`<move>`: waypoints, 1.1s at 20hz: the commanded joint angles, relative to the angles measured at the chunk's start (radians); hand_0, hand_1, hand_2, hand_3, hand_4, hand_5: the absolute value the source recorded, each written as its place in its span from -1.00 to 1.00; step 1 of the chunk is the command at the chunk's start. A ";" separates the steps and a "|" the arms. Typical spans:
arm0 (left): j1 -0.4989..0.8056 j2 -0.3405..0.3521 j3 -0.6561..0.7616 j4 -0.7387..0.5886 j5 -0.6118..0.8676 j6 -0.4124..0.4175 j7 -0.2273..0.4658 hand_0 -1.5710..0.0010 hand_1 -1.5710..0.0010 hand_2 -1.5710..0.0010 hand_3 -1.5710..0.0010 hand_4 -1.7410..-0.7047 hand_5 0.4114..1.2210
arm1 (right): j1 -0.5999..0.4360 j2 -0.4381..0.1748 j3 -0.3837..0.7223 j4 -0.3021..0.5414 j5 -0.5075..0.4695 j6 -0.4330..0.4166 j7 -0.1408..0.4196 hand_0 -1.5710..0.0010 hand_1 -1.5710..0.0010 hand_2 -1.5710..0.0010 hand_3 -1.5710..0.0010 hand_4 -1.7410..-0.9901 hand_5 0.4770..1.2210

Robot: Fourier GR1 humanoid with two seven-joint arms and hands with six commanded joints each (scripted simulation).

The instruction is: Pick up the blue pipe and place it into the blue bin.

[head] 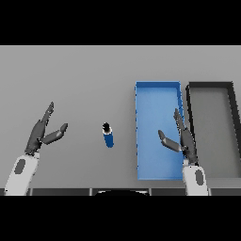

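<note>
A short blue pipe (108,137) with a black tip lies on the grey table, near the middle. To its right stands the blue bin (156,96), long and rectangular, with nothing in it. My right hand (184,140) hovers over the bin's right part, open, fingers straight and thumb pointing left toward the pipe. Far to the left of the pipe, my left hand (39,133) is open too, holding nothing.
A black-rimmed bin (190,96) with a grey floor stands right beside the blue bin, at the table's right end. The grey table (80,75) stretches bare behind and to the left of the pipe.
</note>
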 commanded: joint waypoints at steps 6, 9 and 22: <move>0.012 0.026 -0.016 -0.009 0.039 -0.101 -0.036 1.00 1.00 1.00 1.00 0.38 -0.55 | 0.007 -0.012 0.017 -0.041 0.020 -0.001 0.049 1.00 1.00 1.00 1.00 0.39 -0.70; 0.026 0.049 -0.071 -0.057 0.021 -0.167 -0.033 1.00 1.00 1.00 1.00 0.38 -0.60 | -0.002 -0.024 0.015 -0.042 0.019 0.007 0.040 1.00 1.00 1.00 1.00 0.39 -0.70; -0.032 -0.055 -0.272 -0.115 -0.050 -0.267 0.099 1.00 1.00 1.00 1.00 0.21 -0.91 | 0.007 -0.013 0.020 -0.037 0.012 0.019 0.007 1.00 1.00 1.00 1.00 0.27 -0.63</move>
